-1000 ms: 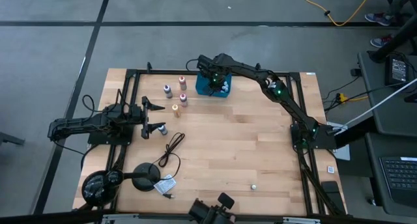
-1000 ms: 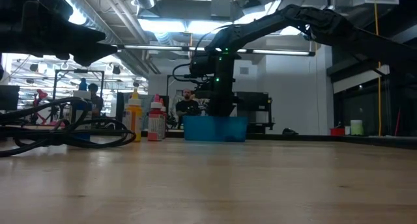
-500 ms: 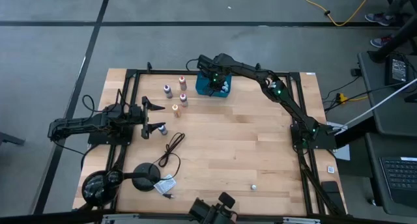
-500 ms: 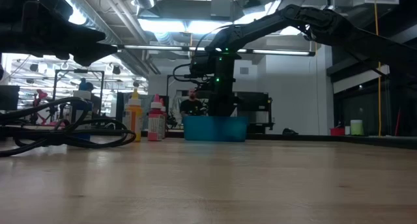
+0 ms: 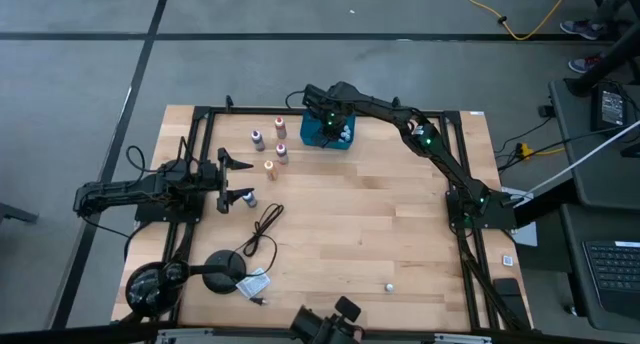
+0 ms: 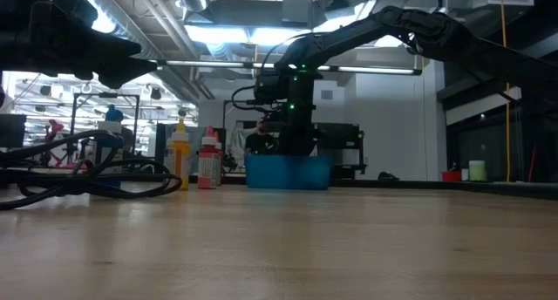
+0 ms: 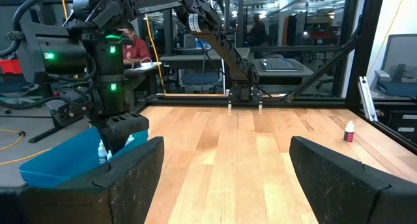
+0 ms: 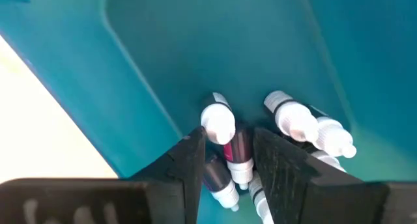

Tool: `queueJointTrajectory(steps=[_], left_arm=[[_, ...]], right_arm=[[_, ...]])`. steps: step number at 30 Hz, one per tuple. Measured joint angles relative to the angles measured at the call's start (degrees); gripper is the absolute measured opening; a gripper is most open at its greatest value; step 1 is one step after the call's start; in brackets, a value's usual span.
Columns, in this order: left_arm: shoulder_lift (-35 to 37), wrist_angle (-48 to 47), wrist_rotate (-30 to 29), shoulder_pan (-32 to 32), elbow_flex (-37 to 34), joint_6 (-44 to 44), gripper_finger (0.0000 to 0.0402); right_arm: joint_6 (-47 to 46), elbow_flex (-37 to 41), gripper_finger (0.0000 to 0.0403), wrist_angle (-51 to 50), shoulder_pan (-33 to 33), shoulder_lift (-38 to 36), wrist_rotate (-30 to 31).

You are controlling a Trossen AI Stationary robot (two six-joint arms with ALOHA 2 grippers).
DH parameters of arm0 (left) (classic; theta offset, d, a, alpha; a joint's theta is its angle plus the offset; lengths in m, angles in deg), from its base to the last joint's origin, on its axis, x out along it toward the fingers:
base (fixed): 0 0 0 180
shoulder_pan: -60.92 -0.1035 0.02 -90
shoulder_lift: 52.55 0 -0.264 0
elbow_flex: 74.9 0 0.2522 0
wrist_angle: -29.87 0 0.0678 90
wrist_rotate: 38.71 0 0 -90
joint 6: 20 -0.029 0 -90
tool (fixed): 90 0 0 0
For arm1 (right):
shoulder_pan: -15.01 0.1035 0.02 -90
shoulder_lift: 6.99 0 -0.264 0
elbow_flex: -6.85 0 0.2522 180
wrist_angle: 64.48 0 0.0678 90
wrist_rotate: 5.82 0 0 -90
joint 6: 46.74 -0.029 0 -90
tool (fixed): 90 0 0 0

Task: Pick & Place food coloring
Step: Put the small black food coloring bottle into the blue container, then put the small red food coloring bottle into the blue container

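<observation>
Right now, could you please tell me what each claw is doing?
Left claw: open, empty, near the table's left edge.
Right claw: open around a bottle inside the tray.

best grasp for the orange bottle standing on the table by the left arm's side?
Probably the orange bottle's body below the pale cap, coming straight down. It stands upright, with open wood around it; the nearest bottle stands apart. The left gripper, fingers open, waits nearby.
</observation>
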Motion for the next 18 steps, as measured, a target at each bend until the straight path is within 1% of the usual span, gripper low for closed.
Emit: queueJointTrajectory(steps=[3, 11, 18], left_arm=[[0.0, 0.0, 0.0, 0.0, 0.0, -0.01, 0.0328], [0.0, 0.0, 0.0, 0.0, 0.0, -0.01, 0.0327], [0.0, 0.02, 0.0, 0.0, 0.02, 0.02, 0.0327]], right_arm=[[0.02, -0.2, 0.0134, 0.14, 0.17, -0.49, 0.02], [-0.01, -0.31, 0.0134, 0.73, 0.81, -5.11, 0.07], [1.47, -0.35, 0.0135, -1.09, 3.53, -10.46, -0.63]])
